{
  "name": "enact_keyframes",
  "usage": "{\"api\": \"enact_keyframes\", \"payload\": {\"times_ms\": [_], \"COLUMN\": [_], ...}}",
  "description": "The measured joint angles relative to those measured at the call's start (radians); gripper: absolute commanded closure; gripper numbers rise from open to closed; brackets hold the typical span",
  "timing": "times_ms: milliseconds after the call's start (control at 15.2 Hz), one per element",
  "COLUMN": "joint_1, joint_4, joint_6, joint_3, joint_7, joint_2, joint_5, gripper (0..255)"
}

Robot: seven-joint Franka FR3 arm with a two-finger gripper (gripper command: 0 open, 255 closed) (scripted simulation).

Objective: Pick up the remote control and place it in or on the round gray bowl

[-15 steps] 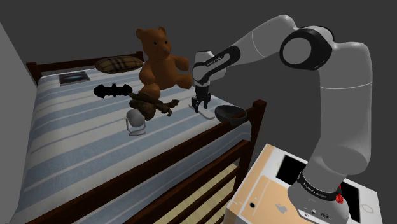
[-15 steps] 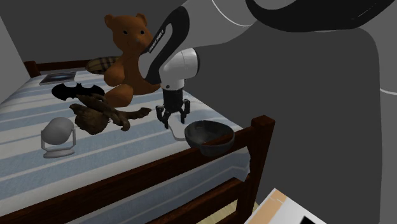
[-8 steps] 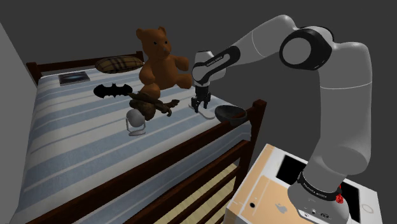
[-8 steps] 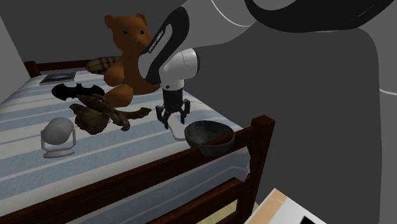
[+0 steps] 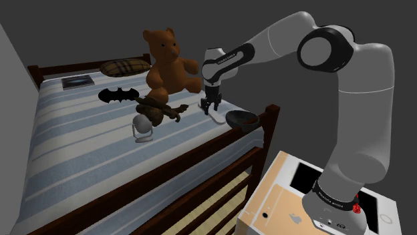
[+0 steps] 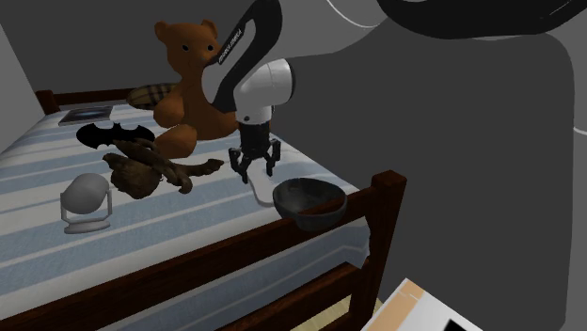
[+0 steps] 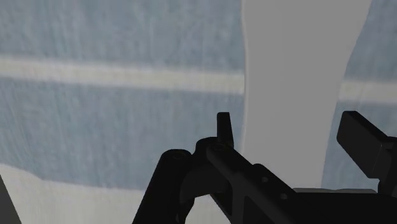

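Observation:
The remote control is a pale, slim bar lying flat on the striped bed, close to its foot rail. My black gripper hangs just above the bar's far end, pointing down, with its fingers open. In the shoulder view the gripper stands over the remote. In the wrist view the remote runs as a light grey band between the spread fingertips of the gripper, and nothing is clasped. The round dark bowl sits beside the remote, by the bedpost.
A brown teddy bear sits behind the gripper. A brown toy figure, a black bat shape and a pale round object on a stand lie toward the shoulder view's left. The dark wooden bedpost rises beside the bowl.
The hand has risen slightly and the arm's wrist has lifted, showing more of the remote below the fingertips. The remote and the bowl lie where they were.

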Motion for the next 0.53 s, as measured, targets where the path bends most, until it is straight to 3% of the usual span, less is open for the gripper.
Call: {"api": "enact_keyframes", "payload": {"times_ms": [528], "joint_1": [-0.001], "joint_4": [0.049], "joint_6": [-0.091], "joint_3": [-0.005], "joint_7": [0.005], "joint_2": [-0.045], "joint_5": [-0.009], "gripper": [255]}}
